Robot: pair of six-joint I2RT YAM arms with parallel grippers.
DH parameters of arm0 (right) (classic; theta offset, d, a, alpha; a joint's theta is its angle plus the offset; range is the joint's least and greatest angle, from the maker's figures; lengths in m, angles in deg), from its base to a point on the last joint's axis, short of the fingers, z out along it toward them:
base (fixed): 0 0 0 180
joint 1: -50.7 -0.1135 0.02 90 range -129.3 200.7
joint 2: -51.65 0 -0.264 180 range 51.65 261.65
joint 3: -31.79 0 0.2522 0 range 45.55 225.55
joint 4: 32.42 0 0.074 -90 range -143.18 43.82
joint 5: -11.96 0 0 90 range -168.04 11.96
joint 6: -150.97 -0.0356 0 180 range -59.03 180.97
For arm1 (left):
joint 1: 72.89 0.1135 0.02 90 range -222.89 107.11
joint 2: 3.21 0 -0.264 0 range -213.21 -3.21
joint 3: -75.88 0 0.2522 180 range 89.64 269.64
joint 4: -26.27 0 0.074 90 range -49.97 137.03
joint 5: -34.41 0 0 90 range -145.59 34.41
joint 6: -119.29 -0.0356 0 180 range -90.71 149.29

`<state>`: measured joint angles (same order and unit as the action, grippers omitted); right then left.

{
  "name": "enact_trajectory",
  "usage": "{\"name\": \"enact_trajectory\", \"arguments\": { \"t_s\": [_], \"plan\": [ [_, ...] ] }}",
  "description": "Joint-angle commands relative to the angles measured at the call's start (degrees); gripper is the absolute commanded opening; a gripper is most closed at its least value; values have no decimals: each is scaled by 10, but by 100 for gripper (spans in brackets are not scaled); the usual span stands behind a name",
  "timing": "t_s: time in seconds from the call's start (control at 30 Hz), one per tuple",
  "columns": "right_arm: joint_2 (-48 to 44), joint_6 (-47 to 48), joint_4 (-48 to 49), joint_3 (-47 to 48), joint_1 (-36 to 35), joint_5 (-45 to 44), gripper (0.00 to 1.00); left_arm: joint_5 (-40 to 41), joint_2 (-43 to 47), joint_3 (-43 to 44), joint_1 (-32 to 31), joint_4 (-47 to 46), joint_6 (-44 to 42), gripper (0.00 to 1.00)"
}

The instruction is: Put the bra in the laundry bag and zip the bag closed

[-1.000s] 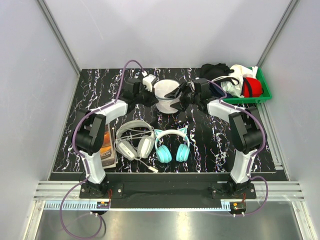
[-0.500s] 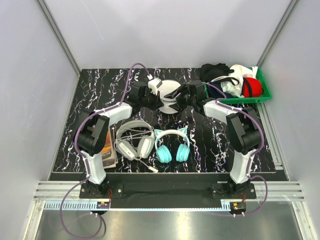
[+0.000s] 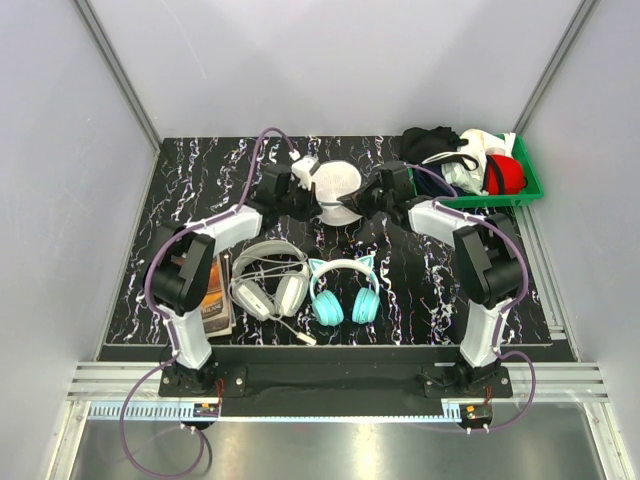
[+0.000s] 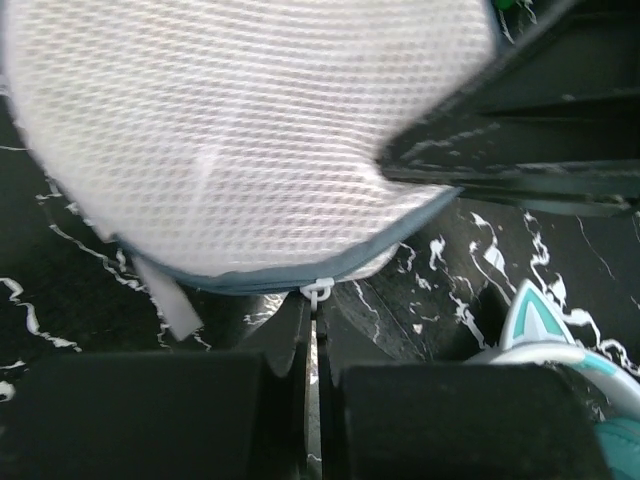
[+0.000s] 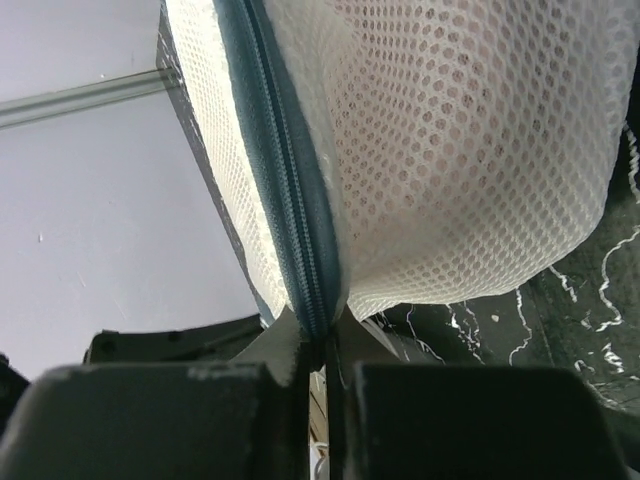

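Headphones lie nearest the arm bases: a white-grey pair [image 3: 268, 282] beside a teal cat-eared pair [image 3: 343, 292], with a booklet [image 3: 215, 300] to their left on the black marbled table [image 3: 420, 290]. Beyond them, mid-table, the white mesh laundry bag [image 3: 338, 183] is framed between the two grippers, which meet it from either side. The left gripper [image 4: 311, 312], fingers pressed together, pinches the small white zipper pull [image 4: 317, 292] at the bag's grey rim. The right gripper [image 5: 318, 345], likewise clamped, nips the grey zipper band [image 5: 290, 200], whose teeth are meshed along the stretch in view. The bra cannot be made out as a shape; only a pale pink cast shows through the mesh in the right wrist view. At the far right corner, a green bin [image 3: 497, 200] holds red, black and white garments.
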<state>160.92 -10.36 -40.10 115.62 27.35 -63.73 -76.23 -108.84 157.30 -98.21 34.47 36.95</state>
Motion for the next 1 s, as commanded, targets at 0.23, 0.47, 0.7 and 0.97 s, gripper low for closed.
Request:
{"name": "enact_trajectory", "arguments": {
  "t_s": [0.23, 0.47, 0.7, 0.97],
  "plan": [
    [20, 125, -7, 32, 57, 116, 4, 88, -41, 120, 58, 116, 12, 0],
    [-40, 231, -114, 32, 58, 106, 78, 133, 64, 71, 41, 164, 44, 51],
    [-134, 456, -352, 74, 45, -54, 100, 169, 211, 0, -45, 184, 36, 65],
    [-327, 513, -455, -32, -11, -144, 100, 62, 367, -175, -222, 20, 118, 70]
  ]
}}
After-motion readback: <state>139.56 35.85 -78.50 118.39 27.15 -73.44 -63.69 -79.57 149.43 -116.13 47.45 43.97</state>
